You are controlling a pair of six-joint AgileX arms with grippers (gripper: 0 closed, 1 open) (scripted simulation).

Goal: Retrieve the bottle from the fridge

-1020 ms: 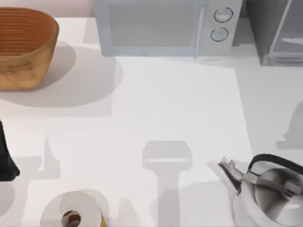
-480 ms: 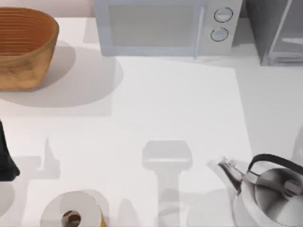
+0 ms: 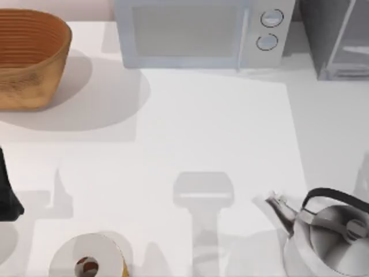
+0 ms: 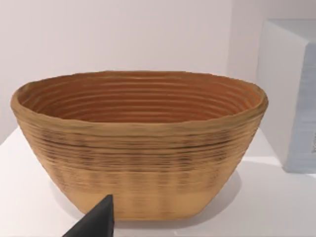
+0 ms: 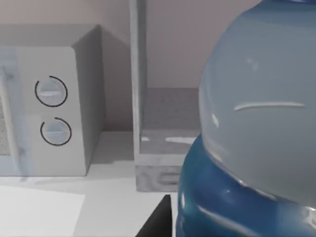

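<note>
The bottle (image 5: 256,123) looms close in the right wrist view, its pale translucent body and bright-blue lower part held clear of the fridge. One dark finger (image 5: 157,219) of my right gripper shows beside the blue lower part, and the gripper is shut on the bottle. Behind it stands the fridge (image 5: 165,126), its grey inside open to view. The same fridge (image 3: 337,40) sits at the table's far right corner in the top view. My left arm (image 3: 7,193) is parked at the left edge, and a dark fingertip (image 4: 96,222) of it points at the basket.
A woven basket (image 3: 29,57) stands at the back left, and a pale microwave (image 3: 199,32) with two knobs is at the back middle. A steel kettle (image 3: 328,236) sits at the front right. A paper roll (image 3: 89,259) stands at the front left.
The faint shadow at the top view's right edge has slid toward the front and off to the right. My left arm and the table's things have not moved.
</note>
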